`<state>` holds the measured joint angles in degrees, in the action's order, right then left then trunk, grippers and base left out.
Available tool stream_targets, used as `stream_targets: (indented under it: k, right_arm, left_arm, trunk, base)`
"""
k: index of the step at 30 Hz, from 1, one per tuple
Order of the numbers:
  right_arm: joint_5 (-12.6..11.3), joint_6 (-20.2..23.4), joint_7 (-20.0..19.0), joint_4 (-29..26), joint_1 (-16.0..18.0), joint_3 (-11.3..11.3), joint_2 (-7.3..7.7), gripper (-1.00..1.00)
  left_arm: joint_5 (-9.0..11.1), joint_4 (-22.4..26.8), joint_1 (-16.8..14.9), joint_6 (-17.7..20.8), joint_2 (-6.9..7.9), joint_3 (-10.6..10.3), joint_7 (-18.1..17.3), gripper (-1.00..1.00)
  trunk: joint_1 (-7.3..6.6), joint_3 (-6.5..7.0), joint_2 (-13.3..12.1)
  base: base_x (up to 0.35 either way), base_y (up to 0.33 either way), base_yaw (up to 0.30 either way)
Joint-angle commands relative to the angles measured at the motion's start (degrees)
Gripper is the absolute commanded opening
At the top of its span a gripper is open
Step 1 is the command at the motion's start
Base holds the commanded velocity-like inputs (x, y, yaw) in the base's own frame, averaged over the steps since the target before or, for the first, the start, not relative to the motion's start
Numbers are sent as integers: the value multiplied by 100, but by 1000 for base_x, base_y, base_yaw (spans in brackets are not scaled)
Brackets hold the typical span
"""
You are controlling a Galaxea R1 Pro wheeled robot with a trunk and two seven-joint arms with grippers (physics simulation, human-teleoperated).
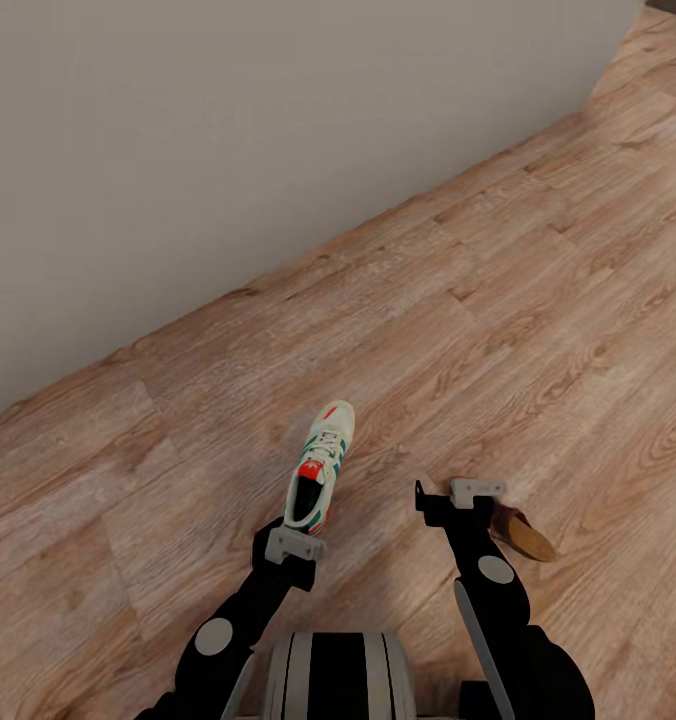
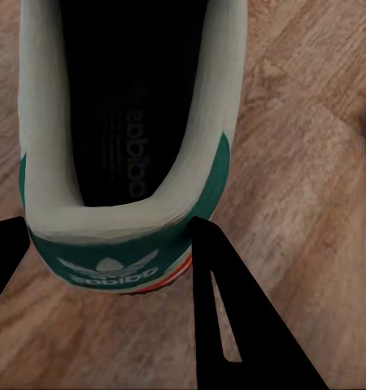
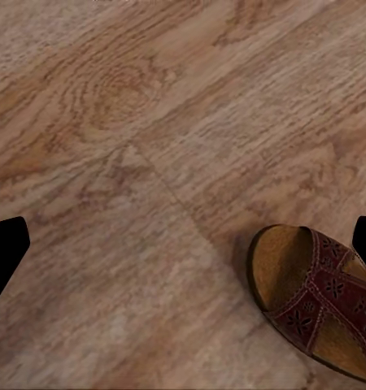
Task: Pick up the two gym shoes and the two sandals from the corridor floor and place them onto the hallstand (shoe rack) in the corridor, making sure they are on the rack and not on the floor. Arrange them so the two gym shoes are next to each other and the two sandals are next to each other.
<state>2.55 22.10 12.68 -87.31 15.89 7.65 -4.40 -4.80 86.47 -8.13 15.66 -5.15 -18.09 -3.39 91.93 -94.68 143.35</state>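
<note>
We see one gym shoe (image 1: 320, 470) held upright by our left gripper above the corridor floor (image 1: 538, 320), toe pointing away from us toward the pale wall (image 1: 228, 130) and heel toward our trunk. Its upper is cream-white with green stripes, a red-orange tongue mark and a green heel patch. Our left gripper (image 1: 296, 543) sits right at that heel; in the left wrist view the shoe's collar and heel (image 2: 126, 219) lie between the two dark fingers (image 2: 232, 317), one on each side of the heel. The right-hand finger appears to touch the heel side, and the gripper is clamped on the shoe.

To the right of the shoe and apart from it, a dark brown sandal (image 1: 523, 532) with a tan footbed rests flat on the floor, partly behind our right arm. Our right gripper (image 1: 458, 492) hangs above the planks just beside it. In the right wrist view the sandal's toe end (image 3: 317, 301) lies near one finger, and both fingers (image 3: 4, 244) stand at opposite edges of the picture, spread wide with nothing held
</note>
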Motion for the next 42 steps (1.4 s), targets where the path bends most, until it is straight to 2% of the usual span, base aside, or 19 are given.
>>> stream_targets:
  k: [1,9,33,42]
  right_arm:
    - [27,40,24,-6,2,9,3,100]
    - [27,40,24,-6,2,9,2,100]
    - [27,40,24,-6,2,9,1,100]
    - [27,40,24,-6,2,9,2,100]
  left_arm:
    - [-56,10,0,34,-3,-4,-39,-100]
    - [-56,10,-1,34,-3,-20,-39,-100]
    - [-56,2,2,34,-3,-27,-39,-100]
    - [-56,2,0,34,-3,-27,-39,-100]
  trunk:
    - [-1,-6,1]
    - [-1,-25,1]
    - [-1,-26,1]
    - [-1,-26,1]
  base:
    - [0,-256,289]
    - [0,-75,228]
    - [0,-121,5]
    - [0,-62,113]
